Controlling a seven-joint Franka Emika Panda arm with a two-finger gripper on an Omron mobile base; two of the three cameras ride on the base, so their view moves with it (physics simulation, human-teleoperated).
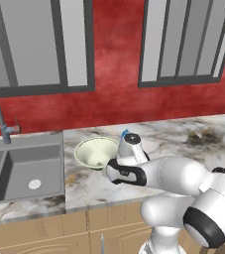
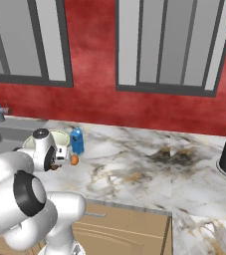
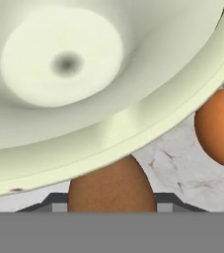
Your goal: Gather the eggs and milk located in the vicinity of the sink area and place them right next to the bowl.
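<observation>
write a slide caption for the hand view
Brown egg held in the shut jaws beside the cream bowl, with the orange egg already on the marble counter.

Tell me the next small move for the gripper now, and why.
Probably lower a little and open. The gripper is shut on the dark brown egg, already close against the rim of the bowl. The orange egg and the milk sit on the counter beside that bowl, so this looks like the last item to set down.
</observation>
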